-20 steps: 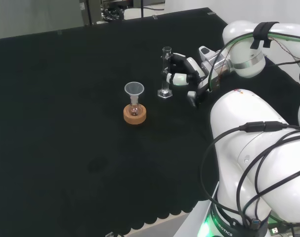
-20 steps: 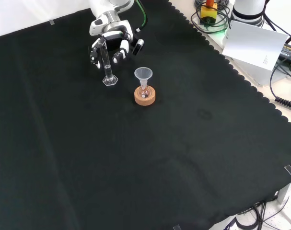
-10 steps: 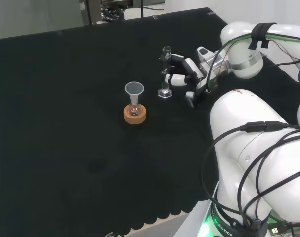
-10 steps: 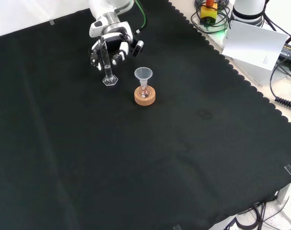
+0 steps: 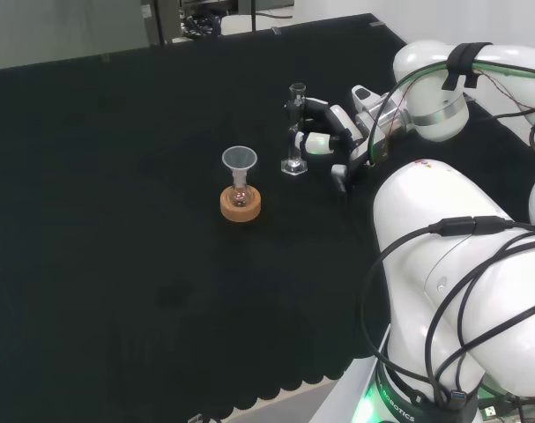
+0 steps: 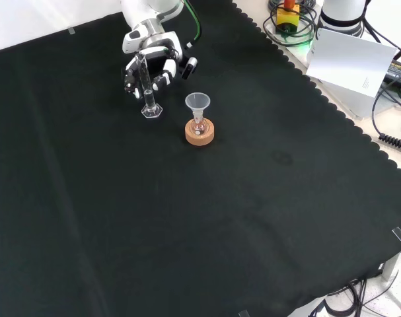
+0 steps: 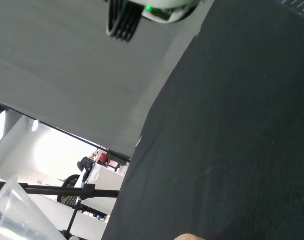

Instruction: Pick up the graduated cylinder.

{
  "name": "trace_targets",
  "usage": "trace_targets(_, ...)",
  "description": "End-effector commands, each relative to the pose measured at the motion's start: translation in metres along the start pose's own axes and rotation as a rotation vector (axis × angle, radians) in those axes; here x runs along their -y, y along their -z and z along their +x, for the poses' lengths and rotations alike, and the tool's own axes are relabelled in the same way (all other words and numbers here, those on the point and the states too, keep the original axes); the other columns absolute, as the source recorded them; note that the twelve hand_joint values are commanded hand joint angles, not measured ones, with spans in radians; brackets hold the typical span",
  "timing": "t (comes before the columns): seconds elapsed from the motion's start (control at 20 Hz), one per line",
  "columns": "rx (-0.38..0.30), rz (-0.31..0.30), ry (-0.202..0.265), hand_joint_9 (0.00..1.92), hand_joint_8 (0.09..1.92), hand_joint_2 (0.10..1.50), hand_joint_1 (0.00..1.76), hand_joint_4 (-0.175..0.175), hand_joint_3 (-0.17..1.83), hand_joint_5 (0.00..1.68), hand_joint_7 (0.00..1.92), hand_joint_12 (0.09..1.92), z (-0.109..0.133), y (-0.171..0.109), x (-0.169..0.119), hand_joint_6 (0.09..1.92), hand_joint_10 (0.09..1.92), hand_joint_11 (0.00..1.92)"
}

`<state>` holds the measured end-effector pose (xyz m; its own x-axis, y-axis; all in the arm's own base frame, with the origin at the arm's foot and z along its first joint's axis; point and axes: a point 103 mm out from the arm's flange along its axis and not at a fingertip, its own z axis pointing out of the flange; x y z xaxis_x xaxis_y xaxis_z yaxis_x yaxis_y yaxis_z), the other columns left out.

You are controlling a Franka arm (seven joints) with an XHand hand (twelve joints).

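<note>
One relation matters for you: the graduated cylinder [image 5: 294,129] stands upright on the worktop [image 5: 117,220], long axis vertical, directly left of the robot hand [image 5: 330,132] in the head view. Its fingers look curled around the tube, though contact is hard to confirm.

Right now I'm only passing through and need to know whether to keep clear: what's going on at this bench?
The robot arm's hand is closing its fingers around a clear graduated cylinder that stands upright on the black cloth. Its base seems to rest on the cloth, so it isn't lifted yet. Beside it, untouched, a small flask with a funnel in its neck sits on a cork ring.
</note>
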<state>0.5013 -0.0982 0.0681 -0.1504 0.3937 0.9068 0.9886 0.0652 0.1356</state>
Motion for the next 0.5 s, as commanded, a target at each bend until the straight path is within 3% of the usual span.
trace_targets(0.05, 0.001, -0.005, -0.004, 0.99, 0.59, 0.77, 1.13, -0.008, 0.64, 0.58, 0.66, 1.08, -0.0002, -0.0001, -0.0001, 0.62, 0.35, 0.81)
trace_targets(0.5, 0.059, -0.036, -0.015, 1.11, 0.66, 0.9, 1.26, -0.039, 0.63, 0.72, 0.77, 0.92, 0.0029, 0.003, -0.0016, 0.7, 0.29, 0.98)
